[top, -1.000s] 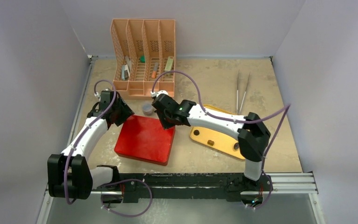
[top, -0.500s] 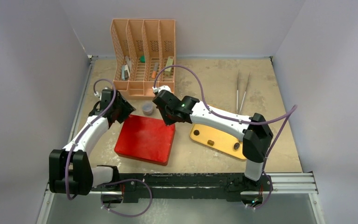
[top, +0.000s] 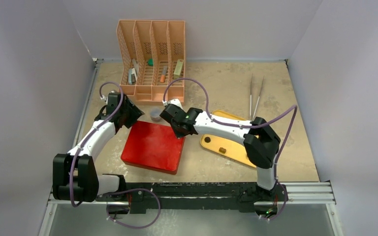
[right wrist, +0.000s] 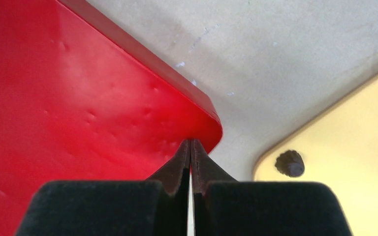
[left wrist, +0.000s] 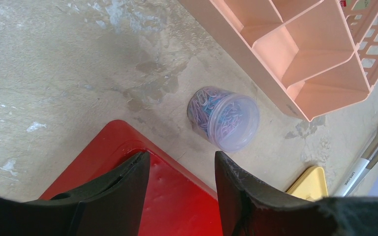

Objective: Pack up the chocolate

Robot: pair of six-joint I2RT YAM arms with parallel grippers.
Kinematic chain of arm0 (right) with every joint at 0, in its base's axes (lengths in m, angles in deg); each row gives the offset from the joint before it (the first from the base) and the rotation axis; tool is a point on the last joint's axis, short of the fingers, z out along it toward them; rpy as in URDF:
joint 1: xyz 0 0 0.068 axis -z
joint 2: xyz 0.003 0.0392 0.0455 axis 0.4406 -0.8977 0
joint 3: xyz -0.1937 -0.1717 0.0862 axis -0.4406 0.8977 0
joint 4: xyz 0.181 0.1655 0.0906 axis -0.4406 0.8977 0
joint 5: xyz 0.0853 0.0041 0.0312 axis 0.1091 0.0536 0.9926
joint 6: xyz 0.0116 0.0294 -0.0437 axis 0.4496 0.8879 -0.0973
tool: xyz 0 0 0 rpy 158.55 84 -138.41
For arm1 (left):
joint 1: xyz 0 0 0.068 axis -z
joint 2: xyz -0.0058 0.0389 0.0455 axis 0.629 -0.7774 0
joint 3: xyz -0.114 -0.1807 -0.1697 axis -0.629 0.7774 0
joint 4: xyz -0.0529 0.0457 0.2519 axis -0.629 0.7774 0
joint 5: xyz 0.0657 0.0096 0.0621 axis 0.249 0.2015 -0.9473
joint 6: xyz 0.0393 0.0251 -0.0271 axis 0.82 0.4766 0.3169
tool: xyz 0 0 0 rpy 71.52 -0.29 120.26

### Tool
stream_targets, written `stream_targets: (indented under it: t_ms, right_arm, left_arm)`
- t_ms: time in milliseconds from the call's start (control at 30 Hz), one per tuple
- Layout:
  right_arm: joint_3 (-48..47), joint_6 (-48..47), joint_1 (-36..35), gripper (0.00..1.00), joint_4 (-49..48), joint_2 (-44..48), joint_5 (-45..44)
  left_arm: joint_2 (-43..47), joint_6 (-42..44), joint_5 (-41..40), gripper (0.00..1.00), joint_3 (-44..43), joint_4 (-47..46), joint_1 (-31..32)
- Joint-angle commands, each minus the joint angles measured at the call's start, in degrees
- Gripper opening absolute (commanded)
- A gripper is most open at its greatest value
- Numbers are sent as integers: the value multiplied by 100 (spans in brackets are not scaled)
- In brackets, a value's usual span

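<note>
Your left tool stands over the far left corner of the red box. Its fingers are parted by a moderate gap with nothing between them. Whether the tips touch the box you cannot tell from the left wrist view.

Your right tool is fully closed and empty. Its fingertips are pressed together at the far right corner of the same box, and contact with the box cannot be confirmed.

The chocolate lies on the yellow tray, just to the right of the red box. One dark round piece shows near the tray's rounded corner in the right wrist view. The top view shows two small pieces on the tray, and the right arm covers much of the rest.

Other items on the tabletop:
- A clear tub of paper clips sits just beyond the red box.
- The tub is in front of the pink organizer.
- A pair of tongs lies well apart at the far right.
</note>
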Motion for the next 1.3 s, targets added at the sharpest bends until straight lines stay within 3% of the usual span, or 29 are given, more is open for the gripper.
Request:
stream_targets:
  t_ms: [0, 233, 500, 567, 633, 733, 800, 967, 1267]
  right_arm:
    - [90, 60, 18, 0, 497, 350, -154]
    - [-68, -164, 20, 1, 75, 935, 160]
    - [1415, 325, 20, 27, -1357, 2483, 95]
    - [1678, 387, 14, 39, -1673, 2754, -19]
    - [1805, 483, 14, 66, -1704, 2963, -20]
    - [1893, 671, 14, 80, -1481, 3311, -186]
    - [1985, 886, 14, 97, -1307, 3641, -343]
    - [1855, 973, 14, 99, -880, 4423, -613]
    - [1647, 910, 16, 99, -289, 5325, -975]
  left_arm:
    - [20, -23, -304, 51, -148, 196, -40]
    - [269, 119, -483, 52, -359, 268, -33]
    - [739, 1412, -957, 60, -924, 1105, -32]
    - [915, 1683, -689, 60, -1035, 1176, -5]
    - [1157, 1920, -313, 66, -1092, 1055, 64]
    - [1435, 2170, 211, 77, -1222, 806, 397]
    - [1486, 2335, 229, 81, -1420, 799, 916]
    - [1742, 2252, 183, 84, -1615, 489, 1874]
    - [2342, 2025, 135, 88, -1478, -206, 1945]
